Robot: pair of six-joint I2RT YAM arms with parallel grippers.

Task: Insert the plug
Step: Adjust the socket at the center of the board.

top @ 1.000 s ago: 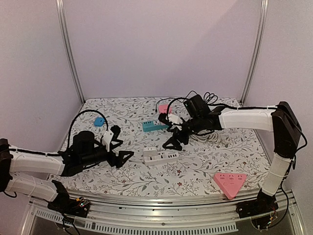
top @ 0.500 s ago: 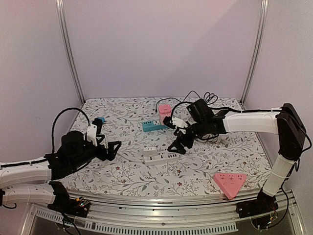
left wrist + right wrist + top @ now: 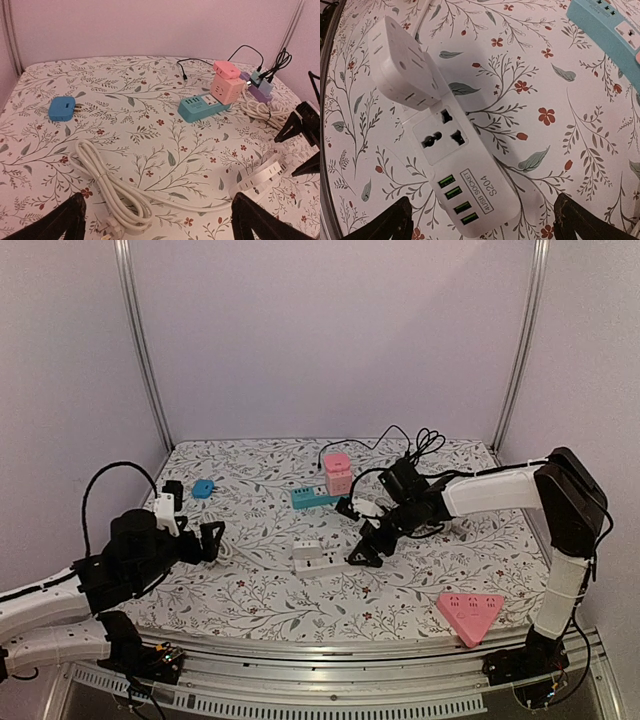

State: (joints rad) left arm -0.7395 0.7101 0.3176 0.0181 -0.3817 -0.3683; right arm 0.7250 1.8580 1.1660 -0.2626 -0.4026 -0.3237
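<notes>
Plug (image 3: 111,229) lay flat on the table (image 3: 150,100) well to the left of the white power strip (image 3: 465,175), at the end of a bundled white cord (image 3: 107,187) that ran toward the strip. The left fingers (image 3: 55,222) were spread wide beside the cord, pinching nothing. The right fingers (image 3: 385,222) were spread too and hung empty just above the strip, whose three-holed socket (image 3: 440,136) stood free next to a tilted white adapter (image 3: 402,65). Judging from this, the main risk was the loose strip: unpinned, it could slide or tip when pushed. Lifting the plug might drag the bundled cord, and a slanted grip would set the pins against the socket face.
</notes>
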